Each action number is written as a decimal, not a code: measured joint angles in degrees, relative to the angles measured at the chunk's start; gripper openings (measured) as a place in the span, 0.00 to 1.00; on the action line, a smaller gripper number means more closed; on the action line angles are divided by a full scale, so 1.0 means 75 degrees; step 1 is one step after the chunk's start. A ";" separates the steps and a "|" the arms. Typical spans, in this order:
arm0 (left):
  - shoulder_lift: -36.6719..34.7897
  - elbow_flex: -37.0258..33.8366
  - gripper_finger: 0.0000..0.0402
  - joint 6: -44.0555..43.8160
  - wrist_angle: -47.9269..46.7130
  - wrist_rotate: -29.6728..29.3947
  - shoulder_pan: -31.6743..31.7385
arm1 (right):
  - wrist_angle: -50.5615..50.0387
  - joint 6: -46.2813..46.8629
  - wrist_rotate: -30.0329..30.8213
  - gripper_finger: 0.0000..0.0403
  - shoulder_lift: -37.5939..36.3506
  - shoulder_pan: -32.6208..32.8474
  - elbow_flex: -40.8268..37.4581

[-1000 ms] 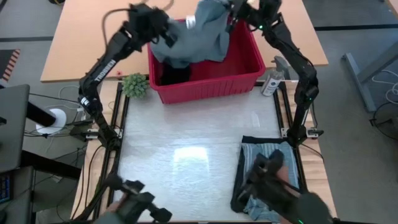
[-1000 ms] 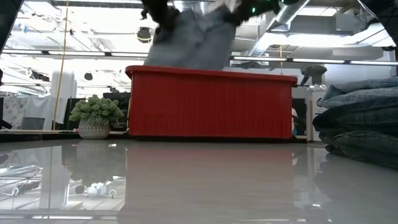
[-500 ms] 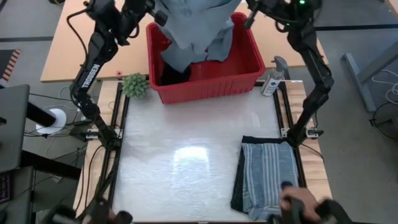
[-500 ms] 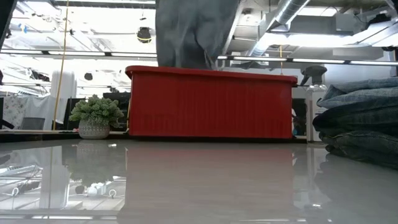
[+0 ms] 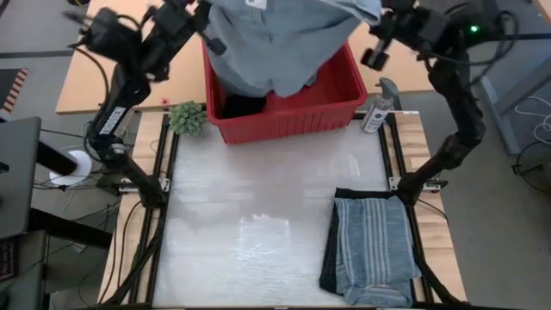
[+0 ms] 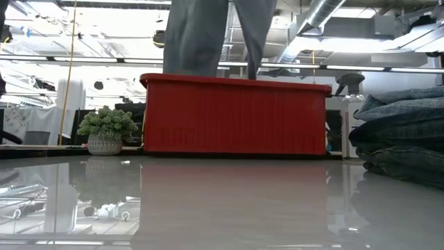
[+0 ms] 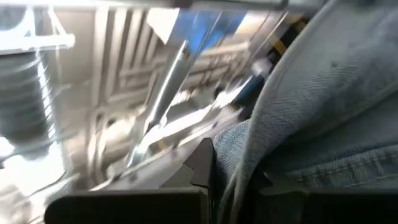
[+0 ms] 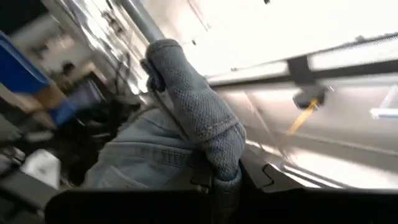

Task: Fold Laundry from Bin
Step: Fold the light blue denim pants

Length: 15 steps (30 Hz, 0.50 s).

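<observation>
I hold a light blue denim garment (image 5: 280,43) stretched above the red bin (image 5: 336,108), left claw (image 5: 205,26) and right claw (image 5: 374,43) each clamped on a top edge; it hangs soft, limp, moderately heavy, best gripped at corners.

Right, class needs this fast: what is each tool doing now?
Left tool: closed on the light blue denim garment.
Right tool: closed on the same garment.
</observation>
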 joint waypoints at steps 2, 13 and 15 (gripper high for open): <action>-0.0164 -0.0002 0.03 -0.0117 -0.0026 0.0064 -0.0405 | -0.0254 -0.0018 -0.0170 0.13 -0.0148 0.0388 0.0000; -0.0920 0.0004 0.03 -0.2316 -0.5000 0.0296 -0.2298 | -0.4553 0.0223 -0.0173 0.13 -0.0615 0.2838 0.0000; -0.0935 0.0003 0.03 -0.2962 -0.6034 0.0286 -0.2507 | -0.5465 0.0665 -0.0150 0.13 -0.0565 0.3218 0.0000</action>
